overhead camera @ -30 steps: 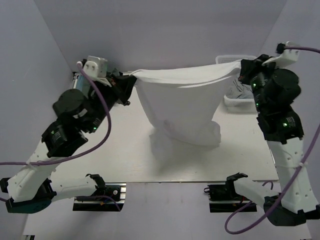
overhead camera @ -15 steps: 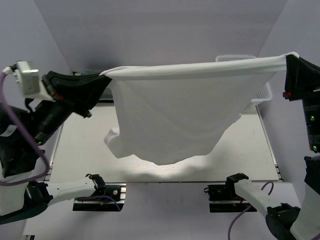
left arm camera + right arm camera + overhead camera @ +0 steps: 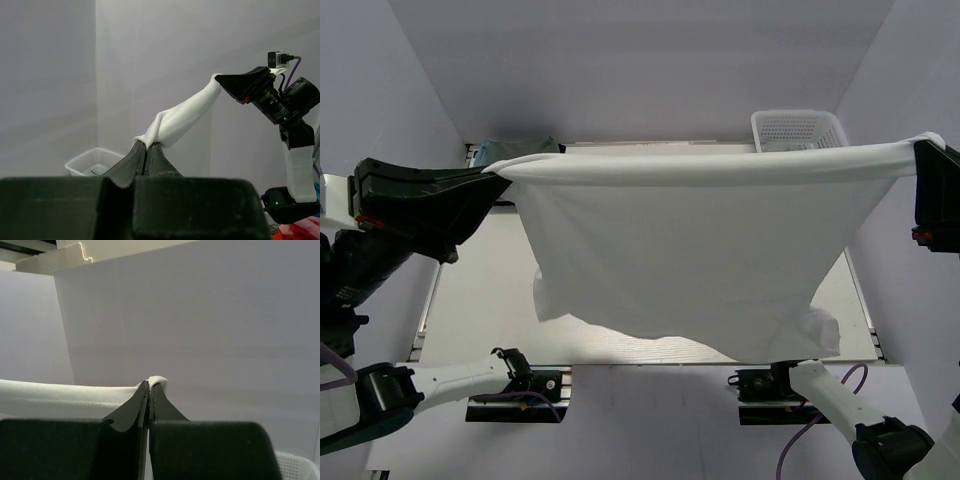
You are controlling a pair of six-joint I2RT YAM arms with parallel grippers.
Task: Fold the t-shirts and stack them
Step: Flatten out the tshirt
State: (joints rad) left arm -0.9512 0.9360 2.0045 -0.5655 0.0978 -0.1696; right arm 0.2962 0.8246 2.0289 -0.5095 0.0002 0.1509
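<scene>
T-shirt [image 3: 690,260], white, hangs as a broad sheet above the table [image 3: 470,310], stretched by its top edge between 2 grippers.

Edges: the top edge is a taut rolled band, nearly level, running from above the table's left edge to beyond its right edge. The lower edge is loose and wavy and drops toward the table's near right corner, where a crumpled flap sits by the near edge. Whether it touches the table cannot be told.

Open room: a bare strip of table shows left of the sheet. The side walls [image 3: 390,90] stand close to both arms at the table's flanks.

Grip: the left gripper [image 3: 498,173] has its jaws pressed together on the band's left end, with cloth bunched at the tips in the left wrist view. The right gripper [image 3: 920,150] pinches the right end the same way, a small fold of fabric poking above its tips.

Materials: the fabric is a matte fine knit, its dotted weave visible in the right wrist view. It is thin enough to drape in soft folds.

Surroundings: 1 basket [image 3: 800,130], a white plastic rectangular lattice, stands at the table's far right corner behind the band. A dark cloth [image 3: 520,150] lies heaped at the table's far left corner.
</scene>
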